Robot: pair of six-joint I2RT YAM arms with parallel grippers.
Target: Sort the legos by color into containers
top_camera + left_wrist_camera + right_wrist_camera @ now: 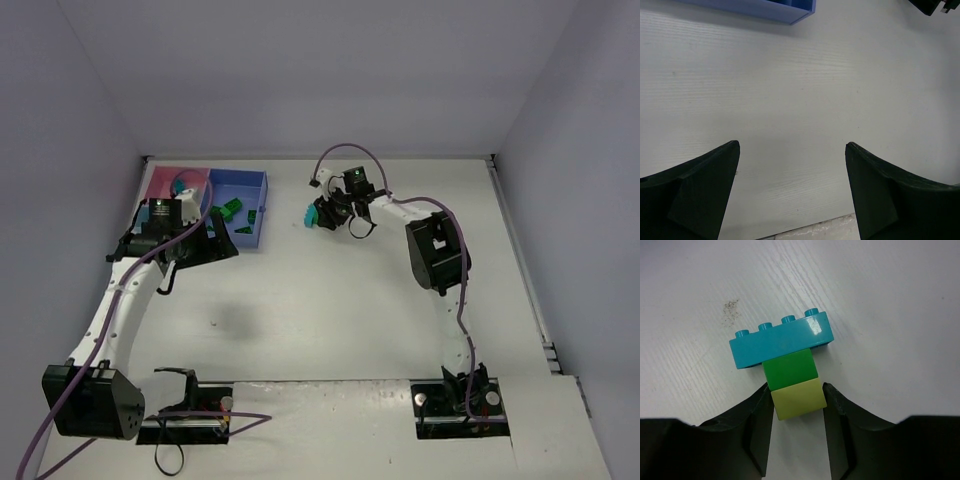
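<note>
Right gripper (pixel 797 392): fingers closed to a narrow gap, clamping the small yellow-green plastic block (pixel 799 402) by its two side faces. This block is joined to a dark green plastic block (pixel 790 369), which in turn carries a teal four-stud plastic brick (pixel 782 340) set crosswise. The assembly sits over the white table (pixel 330 320), right of the shallow medium-blue plastic tray (pixel 240 174); whether it is clear of the surface cannot be told. Left gripper (pixel 792 150): spread wide and holding nothing, near that tray and the adjoining pink plastic tray (pixel 160 175). Loose green bricks (pixel 232 209) lie in the blue tray. Assessment: the piece mixes three colours and should be separated before binning. Recommend the free gripper take the teal brick by its long faces and pull straight along the stud axis, while the right grip holds firm.
</note>
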